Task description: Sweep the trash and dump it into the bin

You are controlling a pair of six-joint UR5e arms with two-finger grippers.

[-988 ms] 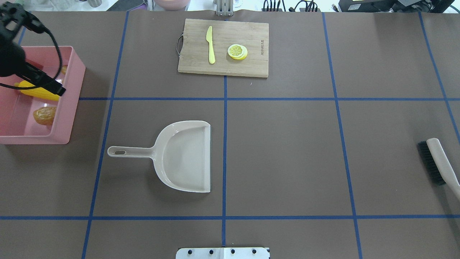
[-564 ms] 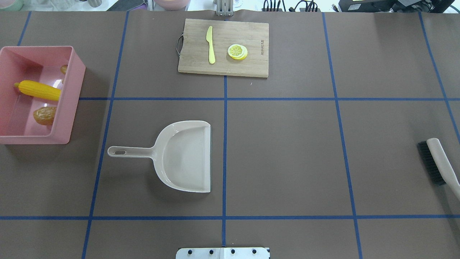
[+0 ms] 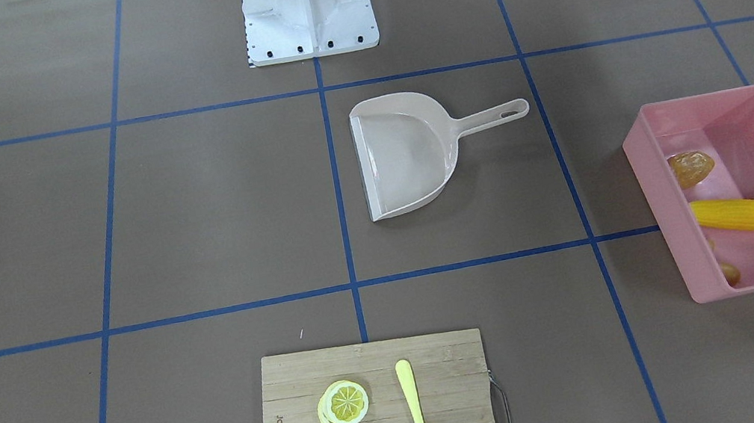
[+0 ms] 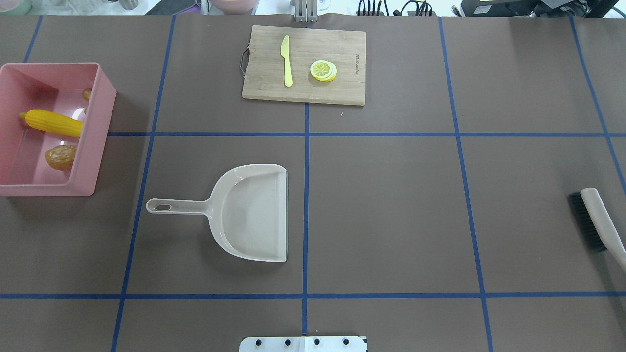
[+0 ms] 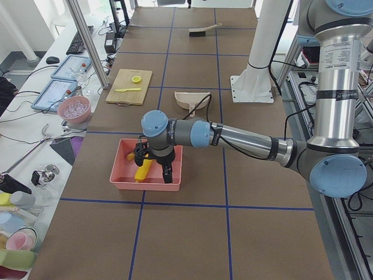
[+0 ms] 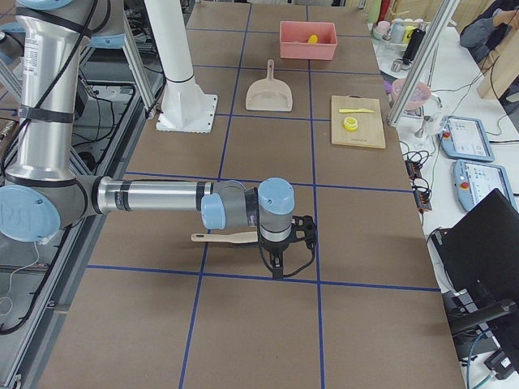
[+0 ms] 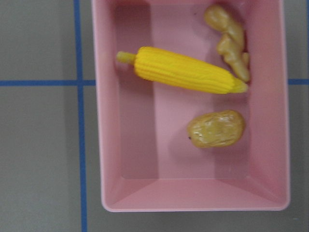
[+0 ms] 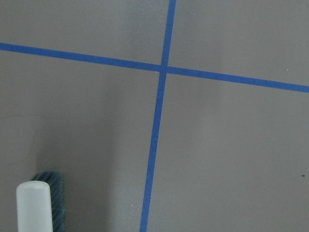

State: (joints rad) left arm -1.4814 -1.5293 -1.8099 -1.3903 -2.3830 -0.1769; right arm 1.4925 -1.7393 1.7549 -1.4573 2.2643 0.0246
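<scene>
The pink bin (image 4: 100,132) stands at the table's left edge. In it lie the yellow corn cob (image 4: 54,122), the brown potato (image 4: 61,156) and the tan ginger root (image 4: 87,94). The left wrist view looks straight down into the bin (image 7: 159,145) at the corn (image 7: 186,71), potato (image 7: 216,128) and ginger (image 7: 231,43). My left gripper (image 5: 154,169) hangs over the bin (image 5: 145,184) in the exterior left view; I cannot tell whether it is open. My right gripper (image 6: 280,255) hangs beside the brush (image 6: 223,237); I cannot tell its state.
The beige dustpan (image 4: 254,212) lies left of the table's centre, handle pointing left. The brush (image 4: 594,220) lies at the right edge. A wooden cutting board (image 4: 342,49) at the back holds a lemon slice (image 4: 323,70) and a pale yellow knife (image 4: 286,61).
My left arm, which was over the bin in the overhead view, has moved out of that view to the left. The trash, dustpan and brush have not moved.
</scene>
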